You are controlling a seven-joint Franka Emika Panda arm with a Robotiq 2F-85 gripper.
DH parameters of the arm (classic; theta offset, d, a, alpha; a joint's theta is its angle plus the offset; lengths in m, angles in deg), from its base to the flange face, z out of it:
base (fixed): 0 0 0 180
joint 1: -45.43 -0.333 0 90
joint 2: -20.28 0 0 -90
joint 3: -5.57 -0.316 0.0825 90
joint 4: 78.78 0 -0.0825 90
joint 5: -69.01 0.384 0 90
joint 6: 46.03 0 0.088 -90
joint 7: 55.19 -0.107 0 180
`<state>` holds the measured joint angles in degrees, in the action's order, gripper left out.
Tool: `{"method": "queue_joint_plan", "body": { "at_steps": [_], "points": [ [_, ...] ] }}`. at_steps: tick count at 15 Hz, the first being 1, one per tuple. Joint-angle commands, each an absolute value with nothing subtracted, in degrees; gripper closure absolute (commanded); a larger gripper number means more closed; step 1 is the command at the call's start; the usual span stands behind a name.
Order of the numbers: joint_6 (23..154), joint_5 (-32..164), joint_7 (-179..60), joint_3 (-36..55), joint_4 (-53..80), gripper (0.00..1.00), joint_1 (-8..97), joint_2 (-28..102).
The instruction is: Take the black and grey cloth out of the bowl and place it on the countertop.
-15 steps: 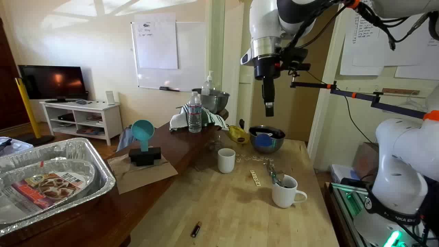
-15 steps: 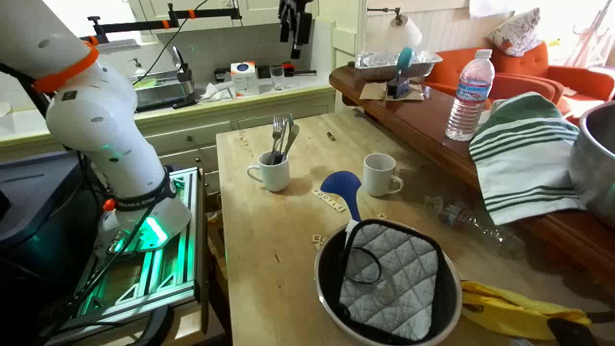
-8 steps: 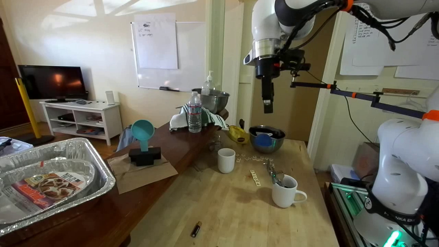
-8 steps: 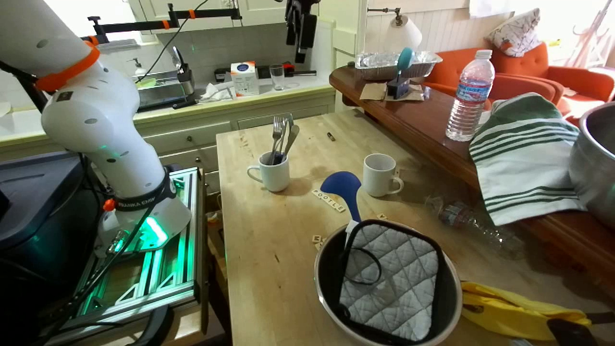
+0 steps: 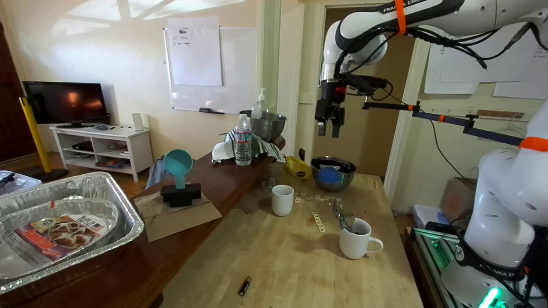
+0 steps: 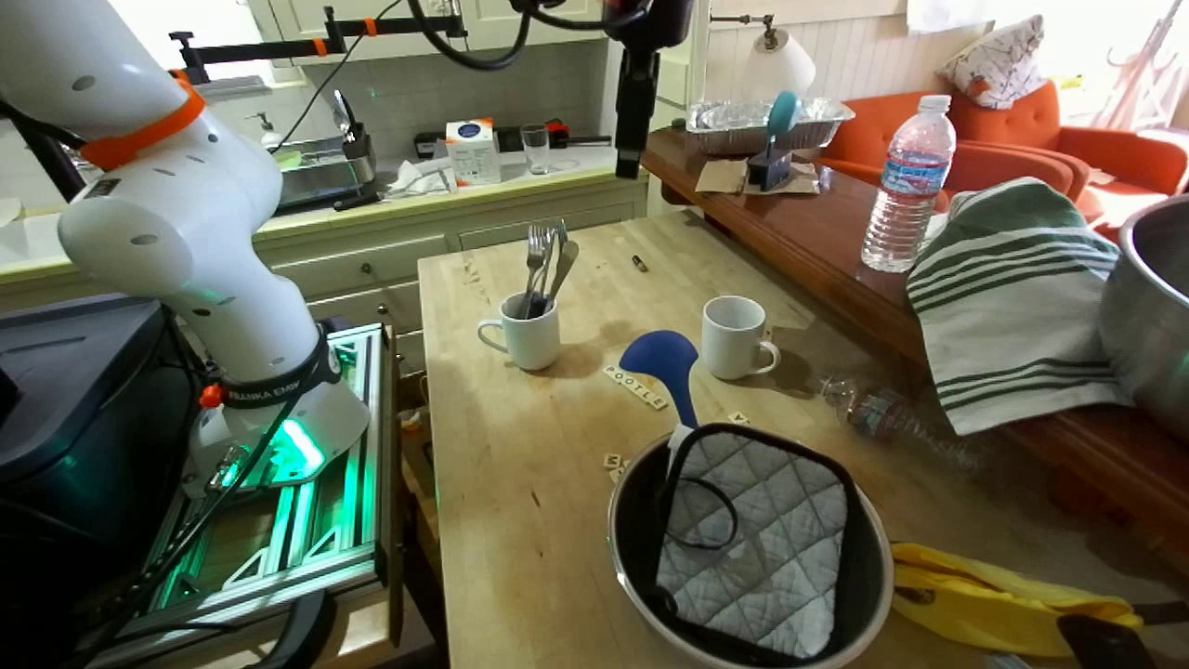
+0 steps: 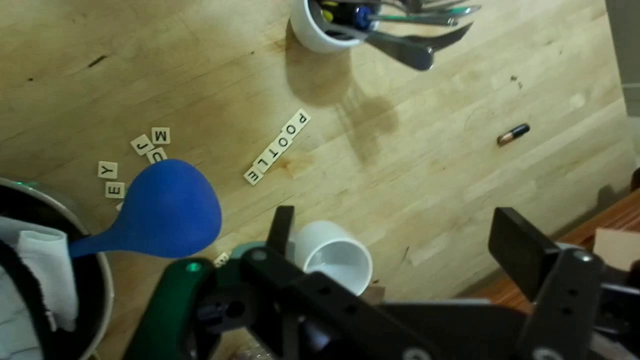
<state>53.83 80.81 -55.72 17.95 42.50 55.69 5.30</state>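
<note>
The black and grey quilted cloth (image 6: 762, 548) lies in the metal bowl (image 6: 881, 567), leaning up over its inner wall. A blue ladle (image 6: 661, 358) sticks out of the bowl beside it. In an exterior view the bowl (image 5: 347, 179) stands at the far end of the wooden countertop (image 5: 295, 261), with the cloth mostly hidden. My gripper (image 5: 329, 128) is in the air above the countertop, its two fingers apart. In the wrist view the gripper (image 7: 395, 230) is open with nothing between its fingers. There the bowl's rim (image 7: 107, 295) and part of the cloth (image 7: 15, 320) show at the left edge.
A white mug with cutlery (image 6: 531, 334) and an empty white mug (image 6: 734, 339) stand on the countertop. Letter tiles (image 7: 277, 147) and a battery (image 7: 514, 134) lie there too. A yellow bag (image 6: 1003, 599) and a clear bottle (image 6: 878, 409) lie near the bowl. A raised brown ledge (image 6: 808, 242) runs alongside.
My gripper has turned, so both fingers now show apart where it was seen edge-on, and the arm has shifted. The bowl, cloth and ladle have not moved.
</note>
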Motion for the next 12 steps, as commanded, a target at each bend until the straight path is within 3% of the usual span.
{"method": "queue_joint_plan", "body": {
  "at_steps": [1, 5, 9, 10, 12],
  "points": [
    [61.2, 79.5, -60.2, 19.4, 40.3, 0.0, 58.6, 11.3],
    [68.3, 74.4, -62.0, 20.7, 36.8, 0.0, 60.6, 17.7],
    [57.8, 69.1, -62.5, 21.3, 29.3, 0.0, 61.1, 24.4],
    [64.5, 70.3, -61.0, 21.2, 34.5, 0.0, 61.0, 20.2],
    [60.5, 70.1, -61.3, 21.3, 31.7, 0.0, 61.0, 22.7]
  ]
}}
